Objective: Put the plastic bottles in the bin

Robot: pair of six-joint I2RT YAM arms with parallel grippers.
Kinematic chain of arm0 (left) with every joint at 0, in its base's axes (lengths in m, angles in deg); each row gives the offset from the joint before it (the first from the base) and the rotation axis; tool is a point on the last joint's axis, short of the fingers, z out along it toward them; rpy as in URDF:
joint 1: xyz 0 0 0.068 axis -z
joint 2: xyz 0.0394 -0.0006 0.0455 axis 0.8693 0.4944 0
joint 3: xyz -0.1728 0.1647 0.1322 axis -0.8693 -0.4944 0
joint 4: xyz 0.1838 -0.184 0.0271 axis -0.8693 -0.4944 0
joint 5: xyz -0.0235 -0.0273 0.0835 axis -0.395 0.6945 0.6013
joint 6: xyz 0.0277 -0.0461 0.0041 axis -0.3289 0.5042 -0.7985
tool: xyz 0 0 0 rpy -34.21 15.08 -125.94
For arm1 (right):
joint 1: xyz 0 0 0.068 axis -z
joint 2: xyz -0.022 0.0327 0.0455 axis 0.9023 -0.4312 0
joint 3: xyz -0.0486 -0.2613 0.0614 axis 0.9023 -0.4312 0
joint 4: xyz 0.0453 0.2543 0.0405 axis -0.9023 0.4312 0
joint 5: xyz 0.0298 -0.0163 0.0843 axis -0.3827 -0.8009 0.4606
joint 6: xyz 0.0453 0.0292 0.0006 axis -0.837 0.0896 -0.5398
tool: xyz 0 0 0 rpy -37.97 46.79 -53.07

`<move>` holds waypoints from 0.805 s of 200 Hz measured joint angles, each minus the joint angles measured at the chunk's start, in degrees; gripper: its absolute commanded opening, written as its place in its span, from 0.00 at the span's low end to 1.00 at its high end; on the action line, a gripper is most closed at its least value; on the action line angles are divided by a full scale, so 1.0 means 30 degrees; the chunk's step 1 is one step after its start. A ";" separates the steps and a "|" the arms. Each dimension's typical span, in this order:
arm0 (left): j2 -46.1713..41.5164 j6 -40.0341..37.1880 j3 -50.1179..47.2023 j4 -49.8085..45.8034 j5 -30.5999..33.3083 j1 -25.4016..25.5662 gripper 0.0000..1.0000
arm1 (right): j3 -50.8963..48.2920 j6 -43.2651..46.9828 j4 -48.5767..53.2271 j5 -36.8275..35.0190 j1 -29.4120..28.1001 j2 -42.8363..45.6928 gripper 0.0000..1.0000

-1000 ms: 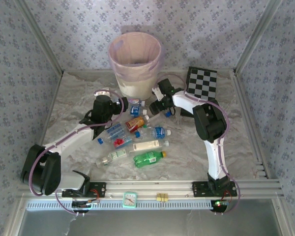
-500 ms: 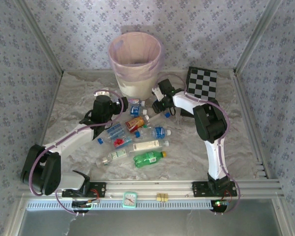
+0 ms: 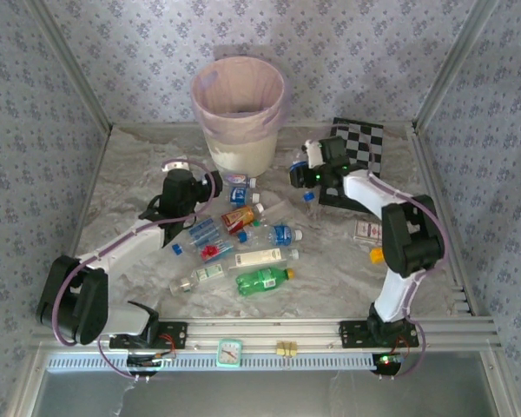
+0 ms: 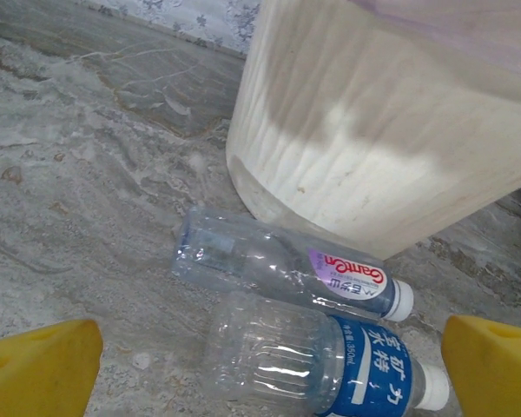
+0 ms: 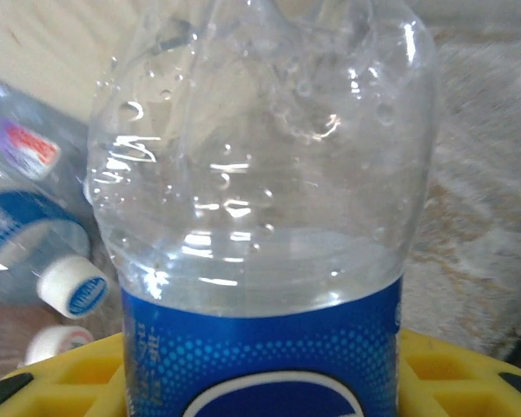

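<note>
Table (image 3: 130, 182): grey marbled surface across the middle of the top view, walled on 3 sides by patterned paper.
Bin (image 3: 241, 149): upright at upper centre of the top view, with a pink bag folded over its rim. In the left wrist view its cream wall (image 4: 391, 130) takes up the upper right.
Checkerboard (image 3: 367, 142): lies flat at upper right of the top view, right of the bin and apart from it.
Bottle cluster: several plastic bottles lie on their sides at centre frame, below the bin. Among them are an orange-labelled bottle (image 3: 240, 216), a green bottle (image 3: 262, 279) and a white-labelled bottle (image 3: 265, 257).
Left gripper (image 3: 210, 184): left of centre in the top view, just below and left of the bin. Its yellow fingers (image 4: 35, 369) sit at opposite lower corners of the wrist view, spread wide and gripping nothing.
Right gripper (image 3: 302, 174): between the bin and the checkerboard, clamped on a clear blue-labelled bottle (image 5: 260, 217), whose blue band sits against the yellow finger pads (image 5: 451, 365).
Bottles by the bin: 2 lie on their sides in the lower half of the left wrist view. The pink-labelled bottle (image 4: 278, 265) is just beside the bin's base, and the blue-labelled bottle (image 4: 321, 360) lies below it.
Blue cap (image 3: 176, 248): on the neck of a clear bottle, at the left of the cluster.
</note>
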 measured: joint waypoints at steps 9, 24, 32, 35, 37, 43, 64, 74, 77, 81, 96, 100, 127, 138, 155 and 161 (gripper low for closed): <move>0.0000 0.0189 -0.0138 0.0080 -0.0015 -0.0160 1.00 | -0.0321 -0.0459 -0.0357 0.0277 0.0357 0.0750 0.46; 0.0000 0.0605 -0.0452 0.0248 -0.0153 -0.0554 1.00 | -0.0510 -0.1049 -0.0707 0.0517 0.0714 0.1938 0.45; 0.0000 0.0867 -0.0663 0.0364 -0.0233 -0.0816 1.00 | -0.0510 -0.1268 -0.0867 0.0583 0.0758 0.2550 0.45; 0.0000 0.0991 -0.0736 0.0423 -0.0240 -0.0911 1.00 | -0.0510 -0.1384 -0.0940 0.0576 0.0758 0.2841 0.45; 0.0000 0.1078 -0.0794 0.0481 -0.0299 -0.0991 1.00 | -0.0510 -0.1406 -0.0976 0.0576 0.0750 0.2929 0.45; 0.0000 0.1304 -0.0969 0.0583 -0.0386 -0.1217 1.00 | -0.0510 -0.1566 -0.1071 0.0612 0.0699 0.3417 0.45; -0.0029 0.1843 -0.1530 0.0896 -0.0495 -0.1763 1.00 | -0.0335 -0.2033 -0.1421 0.0619 0.0430 0.4845 0.45; -0.0109 0.1989 -0.1792 0.0925 -0.0488 -0.1872 1.00 | -0.0109 -0.2244 -0.1698 0.0554 0.0277 0.5319 0.45; -0.0124 0.1996 -0.1858 0.0925 -0.0495 -0.1880 1.00 | 0.0015 -0.2302 -0.1792 0.0546 0.0197 0.5435 0.45; -0.0160 0.2025 -0.1938 0.0925 -0.0503 -0.1902 1.00 | 0.0146 -0.2382 -0.1916 0.0525 0.0138 0.5552 0.45; -0.0248 0.2149 -0.2186 0.0933 -0.0510 -0.1916 1.00 | 0.0933 -0.2521 -0.2412 0.0175 -0.0291 0.5748 0.44; -0.0262 0.2186 -0.2237 0.0933 -0.0510 -0.1938 1.00 | 0.1195 -0.2565 -0.2586 0.0022 -0.0430 0.5748 0.44; -0.0568 0.2200 -0.2506 0.0889 -0.0510 -0.2011 1.00 | 0.3024 -0.2579 -0.3905 -0.0765 -0.1508 0.5391 0.43; -0.0772 0.2186 -0.2514 0.0882 -0.0517 -0.2011 1.00 | 0.3971 -0.2594 -0.4619 -0.0823 -0.1909 0.4889 0.43; -0.1217 0.2098 -0.2514 0.0663 -0.0510 -0.2011 1.00 | 0.5544 -0.2601 -0.5763 -0.0954 -0.2346 0.3767 0.44; -0.1399 0.2004 -0.2521 0.0525 -0.0510 -0.2011 1.00 | 0.6120 -0.2594 -0.6062 -0.1013 -0.2463 0.3300 0.44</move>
